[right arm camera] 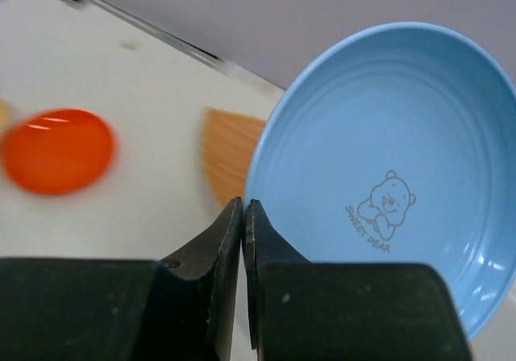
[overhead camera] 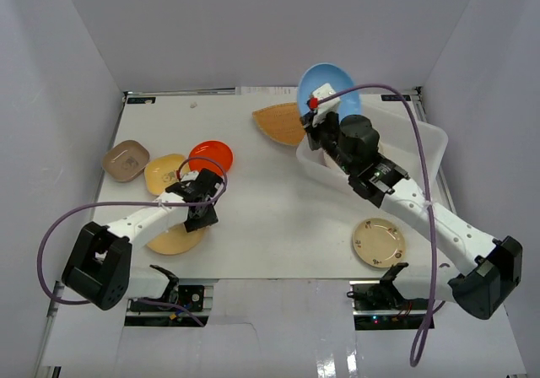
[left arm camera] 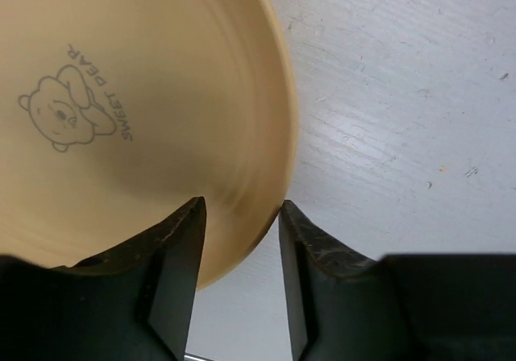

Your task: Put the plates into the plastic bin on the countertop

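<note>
My right gripper point(overhead camera: 315, 106) point(right arm camera: 243, 216) is shut on the rim of a round blue plate point(overhead camera: 329, 84) point(right arm camera: 387, 151) and holds it tilted in the air over the far left corner of the white plastic bin point(overhead camera: 434, 137). My left gripper point(overhead camera: 201, 219) point(left arm camera: 240, 216) is open, its jaws either side of the rim of a tan round plate point(overhead camera: 173, 241) point(left arm camera: 121, 119) that lies on the countertop point(overhead camera: 278, 209). An orange fan-shaped plate point(overhead camera: 281, 123) point(right arm camera: 230, 163) lies just left of the bin.
A red-orange plate point(overhead camera: 211, 153) point(right arm camera: 56, 150), a yellow plate point(overhead camera: 163, 174) and a brown rounded-square plate point(overhead camera: 126, 160) lie at the left. A cream plate point(overhead camera: 378, 242) lies near the front right, beside the right arm. Grey walls enclose the countertop.
</note>
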Tool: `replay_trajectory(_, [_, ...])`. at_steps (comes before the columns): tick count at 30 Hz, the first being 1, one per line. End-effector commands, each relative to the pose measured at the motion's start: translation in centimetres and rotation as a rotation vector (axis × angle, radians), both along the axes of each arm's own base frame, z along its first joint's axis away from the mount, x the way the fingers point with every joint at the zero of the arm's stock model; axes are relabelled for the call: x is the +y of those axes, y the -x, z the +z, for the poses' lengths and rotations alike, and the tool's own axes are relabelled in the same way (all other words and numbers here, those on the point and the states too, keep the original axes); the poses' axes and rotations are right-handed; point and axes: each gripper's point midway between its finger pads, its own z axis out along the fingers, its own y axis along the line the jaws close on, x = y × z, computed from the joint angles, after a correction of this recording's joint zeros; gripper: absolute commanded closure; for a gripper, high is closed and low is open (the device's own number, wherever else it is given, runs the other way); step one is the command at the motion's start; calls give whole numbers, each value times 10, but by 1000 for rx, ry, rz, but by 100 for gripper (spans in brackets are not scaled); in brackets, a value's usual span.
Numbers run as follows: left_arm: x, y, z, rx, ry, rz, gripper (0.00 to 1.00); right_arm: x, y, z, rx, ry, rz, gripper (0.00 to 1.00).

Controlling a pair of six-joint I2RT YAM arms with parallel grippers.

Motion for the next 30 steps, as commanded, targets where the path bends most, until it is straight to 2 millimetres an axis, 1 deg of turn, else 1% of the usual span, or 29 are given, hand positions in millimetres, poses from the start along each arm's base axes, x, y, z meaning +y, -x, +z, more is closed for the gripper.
replay_trajectory(1, [-4, -1, -7, 14, 13, -25, 49, -97, -51, -49, 77, 140, -383, 92])
replay_trajectory(2, [-5, 0, -8, 23, 14, -34, 53, -111, -57, -61, 105, 140, -418, 92])
replay_trajectory(3, [-6, 0, -11, 32, 14, -41, 56, -132, -66, -84, 156, 150, -453, 92])
replay_trajectory(4, [-8, 2, -13, 47, 22, -55, 67, -136, -70, -95, 191, 136, -461, 92])
replay_trajectory(5, [-9, 1, -13, 49, 28, -60, 77, -138, -75, -112, 228, 152, -466, 92])
replay_trajectory(6, [-10, 2, -15, 55, 34, -65, 88, -141, -79, -124, 254, 163, -478, 92])
replay_trajectory(7, [-14, 2, -14, 59, 48, -75, 100, -140, -82, -133, 281, 159, -480, 92])
replay_trajectory(8, [-15, 3, -14, 60, 58, -80, 100, -136, -84, -144, 309, 159, -463, 92])
replay_trajectory(9, [-18, 3, -11, 54, 71, -87, 100, -136, -88, -165, 353, 179, -465, 92])
replay_trajectory(12, [-28, 0, 6, 0, 126, -128, 100, -131, -94, -192, 410, 157, -459, 92])
replay_trajectory(13, [-31, -2, 13, -23, 143, -138, 100, -129, -95, -193, 418, 143, -450, 91])
replay_trajectory(14, [-40, -5, 32, -78, 190, -163, 100, -122, -95, -191, 426, 111, -416, 83])
replay_trajectory(15, [-46, -8, 48, -130, 222, -176, 100, -117, -95, -185, 419, 90, -398, 68])
replay_trajectory(16, [-50, -9, 54, -137, 232, -182, 100, -115, -95, -179, 411, 68, -388, 68])
replay_trajectory(17, [-62, -15, 80, -202, 280, -204, 100, -112, -94, -164, 383, 42, -371, 55])
replay_trajectory(19, [-75, -21, 106, -263, 322, -232, 100, -110, -92, -144, 367, -20, -366, 44])
replay_trajectory(20, [-82, -24, 120, -291, 341, -247, 100, -110, -92, -129, 346, -42, -367, 36])
replay_trajectory(21, [-99, -29, 144, -339, 369, -283, 100, -112, -86, -112, 330, -76, -367, 35])
replay_trajectory(23, [-120, -36, 166, -379, 391, -328, 100, -114, -79, -90, 307, -122, -373, 29])
replay_trajectory(24, [-141, -42, 182, -402, 398, -380, 100, -120, -70, -70, 274, -161, -381, 29])
replay_trajectory(25, [-151, -49, 190, -424, 389, -398, 100, -124, -64, -62, 273, -202, -393, 30])
replay_trajectory(26, [-163, -54, 199, -445, 389, -422, 100, -131, -58, -53, 258, -237, -422, 34])
replay_trajectory(27, [-187, -63, 211, -462, 396, -461, 100, -141, -43, -37, 224, -292, -439, 42])
replay_trajectory(28, [-198, -69, 218, -482, 382, -491, 100, -146, -34, -30, 220, -354, -452, 53])
replay_trajectory(29, [-216, -73, 228, -516, 392, -528, 100, -157, -16, -6, 162, -423, -460, 80])
replay_trajectory(30, [-229, -78, 235, -536, 387, -548, 100, -162, -6, -7, 161, -456, -466, 92])
